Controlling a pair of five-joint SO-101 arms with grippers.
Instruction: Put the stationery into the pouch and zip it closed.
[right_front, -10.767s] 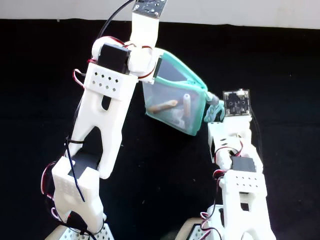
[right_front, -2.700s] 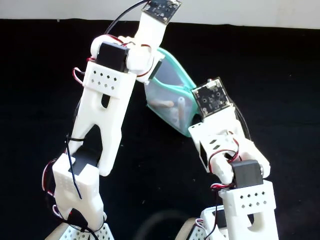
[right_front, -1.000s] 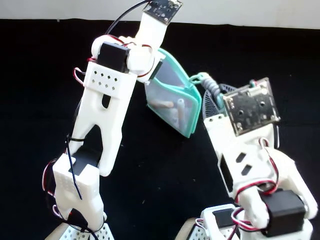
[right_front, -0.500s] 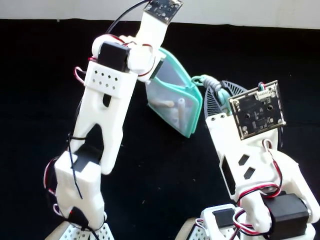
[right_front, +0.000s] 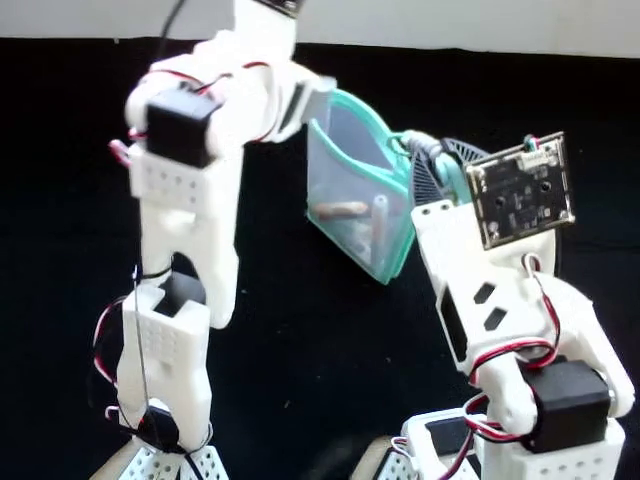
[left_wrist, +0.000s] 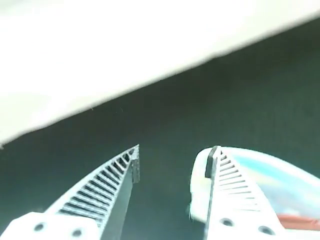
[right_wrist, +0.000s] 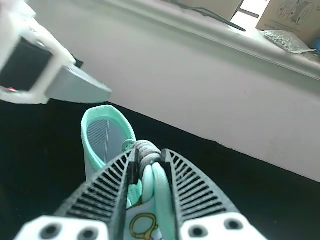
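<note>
Two stationery pieces (right_front: 338, 209), blurred behind the pouch (right_front: 345, 150) wall, sit low inside it; you see the pouch aloft between the arms. Your right gripper (right_wrist: 148, 156) pinches the grey zip cord (right_wrist: 145, 149). Your left gripper (left_wrist: 175, 152) stands parted, pouch edge beside one finger; contact unclear.

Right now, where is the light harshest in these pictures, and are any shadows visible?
High view: the left arm glares white; the black table hides shadows. Left wrist view: the wall is washed out. Right wrist view: wall evenly lit behind the right end effector and pouch.
</note>
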